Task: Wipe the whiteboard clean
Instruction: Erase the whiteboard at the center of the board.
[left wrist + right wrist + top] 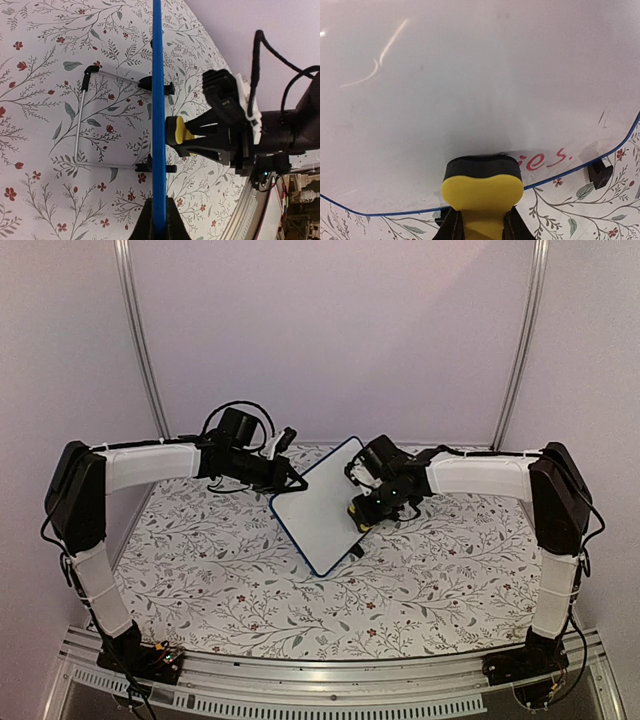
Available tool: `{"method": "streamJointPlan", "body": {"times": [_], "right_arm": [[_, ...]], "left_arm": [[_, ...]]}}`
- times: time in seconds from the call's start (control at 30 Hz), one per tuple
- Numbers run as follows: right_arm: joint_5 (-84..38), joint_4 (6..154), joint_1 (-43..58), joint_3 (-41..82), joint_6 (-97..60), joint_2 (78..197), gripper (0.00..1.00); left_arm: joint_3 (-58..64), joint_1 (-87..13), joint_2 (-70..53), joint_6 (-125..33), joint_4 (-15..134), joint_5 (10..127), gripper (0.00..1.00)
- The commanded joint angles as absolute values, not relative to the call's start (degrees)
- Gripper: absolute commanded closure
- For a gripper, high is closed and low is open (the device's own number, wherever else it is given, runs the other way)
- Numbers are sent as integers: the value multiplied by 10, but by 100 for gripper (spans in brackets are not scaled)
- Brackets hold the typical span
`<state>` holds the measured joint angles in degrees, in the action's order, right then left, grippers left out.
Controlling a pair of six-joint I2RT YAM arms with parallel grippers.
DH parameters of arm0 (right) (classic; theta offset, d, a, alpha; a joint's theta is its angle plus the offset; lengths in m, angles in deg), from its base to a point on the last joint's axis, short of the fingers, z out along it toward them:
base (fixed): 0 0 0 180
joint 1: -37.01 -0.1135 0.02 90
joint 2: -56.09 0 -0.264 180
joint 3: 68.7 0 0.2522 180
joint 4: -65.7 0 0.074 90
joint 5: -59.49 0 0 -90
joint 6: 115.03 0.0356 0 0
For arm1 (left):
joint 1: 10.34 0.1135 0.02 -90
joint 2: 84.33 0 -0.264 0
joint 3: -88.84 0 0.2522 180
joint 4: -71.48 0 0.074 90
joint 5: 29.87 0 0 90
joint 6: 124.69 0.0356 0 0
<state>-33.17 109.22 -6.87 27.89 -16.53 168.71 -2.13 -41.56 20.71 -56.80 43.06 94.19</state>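
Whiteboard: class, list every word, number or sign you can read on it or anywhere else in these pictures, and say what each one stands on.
"ies." in red handwriting, near the lower edge of the whiteboard. Any letters before it are hidden behind the yellow sponge eraser.
Rest of the board: only faint smears, nothing readable.
Everything else in the three views: no readable text.

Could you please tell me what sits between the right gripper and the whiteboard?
The yellow sponge eraser, held in the right gripper, its dark face against the whiteboard. The right wrist view shows it best.
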Motion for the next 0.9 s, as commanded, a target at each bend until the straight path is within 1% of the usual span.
{"method": "streamJointPlan", "body": {"times": [0.0, 0.2, 0.4, 0.53, 0.63, 0.77, 0.87], "right_arm": [[-311, 1040, -46, 328, -155, 1697, 80], [-312, 1027, -40, 319, -152, 1721, 80], [-311, 1005, -40, 231, -143, 1697, 80], [-311, 994, -40, 204, -141, 1683, 80], [-311, 993, -40, 234, -145, 1688, 80], [-325, 1014, -40, 319, -152, 1709, 80], [-342, 1004, -40, 353, -163, 1716, 80]], "left_arm": [[-20, -431, 214, -541, 411, 953, 100], [-20, -429, 217, -541, 410, 954, 100], [-20, -428, 219, -540, 408, 952, 100], [-20, -428, 222, -543, 411, 957, 100], [-19, -428, 224, -540, 411, 952, 100], [-22, -424, 238, -545, 411, 958, 100], [-19, -425, 237, -548, 415, 964, 100]]}}
